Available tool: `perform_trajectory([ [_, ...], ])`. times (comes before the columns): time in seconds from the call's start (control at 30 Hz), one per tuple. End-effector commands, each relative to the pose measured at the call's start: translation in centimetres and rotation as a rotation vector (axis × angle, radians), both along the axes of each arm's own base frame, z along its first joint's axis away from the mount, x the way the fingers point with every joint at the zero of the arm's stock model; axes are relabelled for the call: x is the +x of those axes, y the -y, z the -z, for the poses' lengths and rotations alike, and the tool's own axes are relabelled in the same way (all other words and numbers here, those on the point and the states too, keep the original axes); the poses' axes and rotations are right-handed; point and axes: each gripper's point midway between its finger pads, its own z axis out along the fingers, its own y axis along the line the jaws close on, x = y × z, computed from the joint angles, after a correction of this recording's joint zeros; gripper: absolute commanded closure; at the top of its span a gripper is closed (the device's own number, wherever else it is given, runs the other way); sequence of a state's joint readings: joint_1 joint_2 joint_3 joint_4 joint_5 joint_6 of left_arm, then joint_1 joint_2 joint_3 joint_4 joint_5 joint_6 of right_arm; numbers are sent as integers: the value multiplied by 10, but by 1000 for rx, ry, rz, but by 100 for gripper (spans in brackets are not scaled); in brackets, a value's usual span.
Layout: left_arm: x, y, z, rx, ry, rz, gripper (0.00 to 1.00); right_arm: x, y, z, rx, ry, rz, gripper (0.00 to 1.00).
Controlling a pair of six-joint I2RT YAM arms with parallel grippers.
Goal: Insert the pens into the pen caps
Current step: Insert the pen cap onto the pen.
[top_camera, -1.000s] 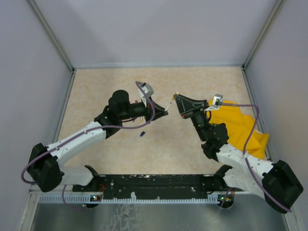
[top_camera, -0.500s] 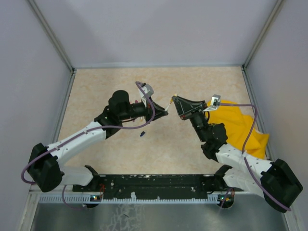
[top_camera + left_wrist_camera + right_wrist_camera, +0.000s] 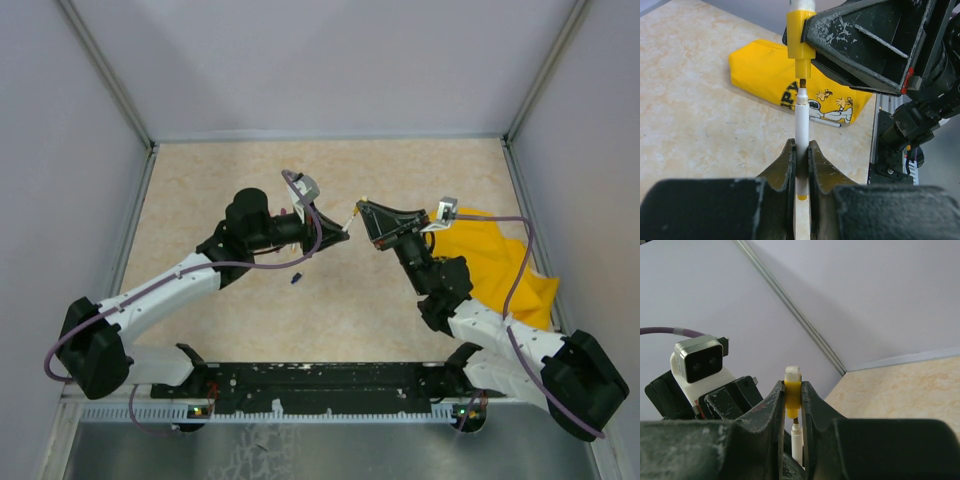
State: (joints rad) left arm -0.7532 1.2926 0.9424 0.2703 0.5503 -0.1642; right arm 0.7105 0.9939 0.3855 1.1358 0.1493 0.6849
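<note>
Both grippers meet above the middle of the table. My left gripper is shut on a white pen with a yellow end plug, gripping its rear part. The pen points at a yellow pen cap, and my right gripper is shut on that cap. A white stub sticks out of the cap's far end. The pen's dark nib sits right at the cap's mouth and still shows between the two. In the right wrist view the pen rises between the fingers below the cap.
A yellow printed cloth lies at the right, under my right arm. Another thin pen rests at its edge. A small dark cap lies on the table below my left gripper. Walls close in the table's sides and back.
My right gripper has crept a little to the left with the yellow cap, closing the gap to the pen's tip. The left arm has held still.
</note>
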Motion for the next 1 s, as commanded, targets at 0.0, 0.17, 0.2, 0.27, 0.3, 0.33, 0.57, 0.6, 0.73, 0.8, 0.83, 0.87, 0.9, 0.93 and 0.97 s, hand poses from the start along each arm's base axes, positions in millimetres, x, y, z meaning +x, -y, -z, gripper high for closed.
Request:
perform_trajectory([
  [0.0, -4, 1, -12, -37, 28, 12, 100, -5, 4, -12, 33, 43, -1, 100],
  [0.17, -4, 1, -12, -39, 31, 7, 100, -5, 2, -9, 21, 38, -10, 100],
  [0.2, -3, 1, -12, -38, 32, 5, 100, -6, 2, -8, 20, 38, -10, 100],
  [0.27, -3, 0, -12, -38, 30, 2, 100, -6, 2, -6, 17, 34, -8, 100],
  [0.3, -3, 0, -12, -38, 31, 3, 100, -6, 2, -6, 18, 35, -8, 100],
  [0.33, -3, 0, -12, -39, 31, 2, 100, -6, 3, -5, 16, 34, -8, 100],
  [0.57, -3, 0, -12, -39, 33, 1, 100, -7, 4, -2, 8, 29, -1, 100],
  [0.6, -3, 0, -12, -39, 33, 0, 100, -6, 4, 0, 7, 26, -1, 100],
  [0.73, -2, 0, -13, -40, 38, -3, 100, -7, 4, 2, 0, 24, -5, 100],
  [0.8, -2, 0, -13, -40, 37, -5, 100, -7, 3, 3, -5, 21, -7, 100],
  [0.83, -2, -1, -13, -41, 38, -6, 100, -7, 3, 3, -6, 22, -9, 100],
  [0.87, -2, -1, -12, -39, 36, -6, 100, -7, 3, 4, -6, 21, -9, 100],
  [0.9, -2, 0, -13, -40, 38, -5, 100, -7, 2, 3, -7, 22, -11, 100],
  [0.93, -2, 0, -12, -39, 37, -4, 100, -8, 2, 3, -8, 21, -12, 100],
  [0.97, -2, 0, -12, -39, 38, -4, 100, -8, 2, 4, -7, 21, -13, 100],
])
